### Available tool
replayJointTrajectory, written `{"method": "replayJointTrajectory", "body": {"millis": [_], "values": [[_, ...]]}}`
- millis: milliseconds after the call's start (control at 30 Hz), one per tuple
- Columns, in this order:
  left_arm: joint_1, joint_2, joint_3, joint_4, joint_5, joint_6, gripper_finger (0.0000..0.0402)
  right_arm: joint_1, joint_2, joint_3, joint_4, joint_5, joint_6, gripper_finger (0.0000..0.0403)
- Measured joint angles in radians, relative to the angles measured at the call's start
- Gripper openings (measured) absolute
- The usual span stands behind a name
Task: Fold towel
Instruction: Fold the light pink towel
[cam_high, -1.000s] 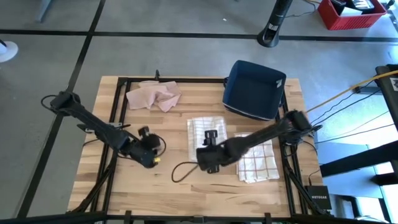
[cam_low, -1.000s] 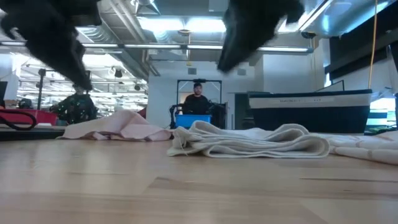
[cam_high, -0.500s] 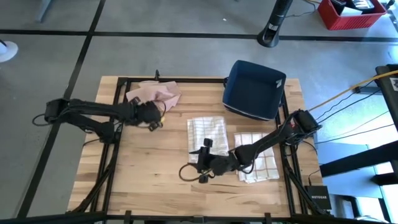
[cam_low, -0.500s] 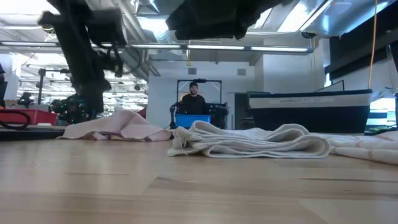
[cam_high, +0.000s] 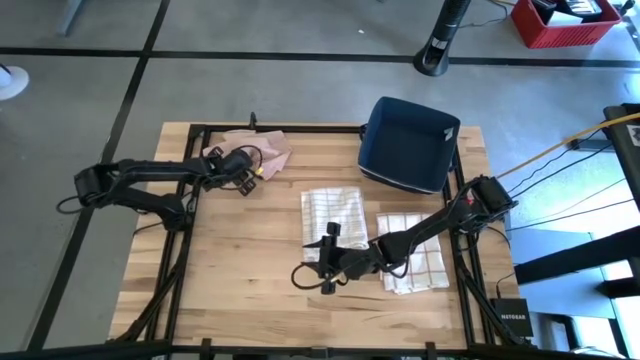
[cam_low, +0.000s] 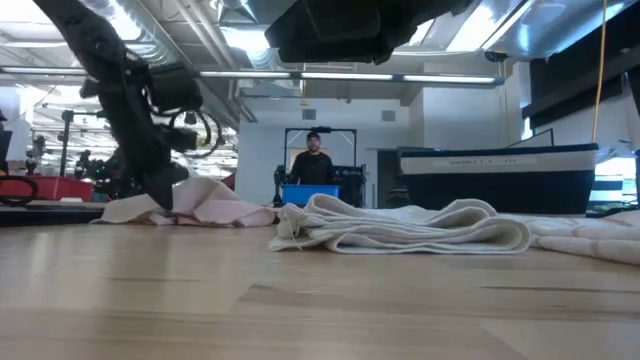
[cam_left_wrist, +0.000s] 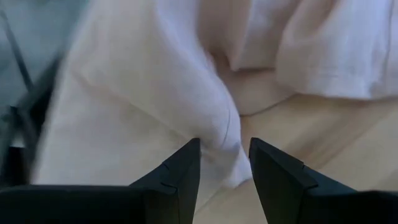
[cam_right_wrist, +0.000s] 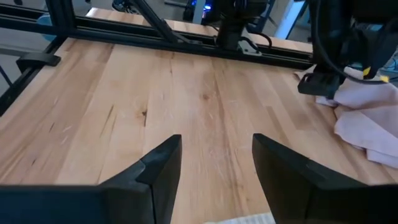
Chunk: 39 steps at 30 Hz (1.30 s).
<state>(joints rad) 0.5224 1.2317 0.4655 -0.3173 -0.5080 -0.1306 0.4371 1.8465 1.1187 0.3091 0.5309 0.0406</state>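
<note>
Left gripper (cam_left_wrist: 224, 163), jaws parted, is straddling the crumpled pink cloth towel's (cam_high: 262, 152) edge; right gripper (cam_right_wrist: 216, 167), jaws open and empty, is hovering far from the towel.

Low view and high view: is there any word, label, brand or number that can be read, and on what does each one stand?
"NETGEAR", only just readable: on the small black box beside the table's right edge, high view.
Light lettering on the side of the dark blue bin, low view: too blurred to read.
Towels, table and arms: no writing visible.
</note>
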Motion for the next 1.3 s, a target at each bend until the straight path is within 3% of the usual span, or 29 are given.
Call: {"method": "replayJointTrajectory", "body": {"millis": [100,233,433,600,800,1067,1300], "values": [[0.039,0.028,-0.043,0.076,0.065,0.019,0.0130,-0.006,0.000,0.000,-0.001,0.000,0.000,0.0198],[0.080,0.061,-0.062,0.107,0.056,0.060,0.0120,-0.012,0.000,0.000,-0.003,0.000,0.003,0.0198],[0.060,0.049,-0.050,0.061,0.125,0.069,0.0013,-0.020,0.000,0.000,-0.014,0.008,-0.024,0.0198],[-0.081,-0.058,0.044,-0.192,0.194,-0.048,0.0008,-0.019,-0.005,0.008,-0.015,0.060,-0.069,0.0198],[-0.319,-0.242,0.228,-0.484,0.356,-0.287,0.0010,-0.019,-0.010,0.048,-0.039,0.088,-0.093,0.0198],[-0.639,-0.415,0.317,-0.402,0.364,-0.409,0.0003,-0.039,-0.011,0.148,-0.022,0.083,-0.183,0.0198],[-0.775,-0.410,0.293,-0.308,0.187,-0.434,0.0008,-0.112,-0.011,0.196,-0.022,-0.040,-0.191,0.0198]]}}
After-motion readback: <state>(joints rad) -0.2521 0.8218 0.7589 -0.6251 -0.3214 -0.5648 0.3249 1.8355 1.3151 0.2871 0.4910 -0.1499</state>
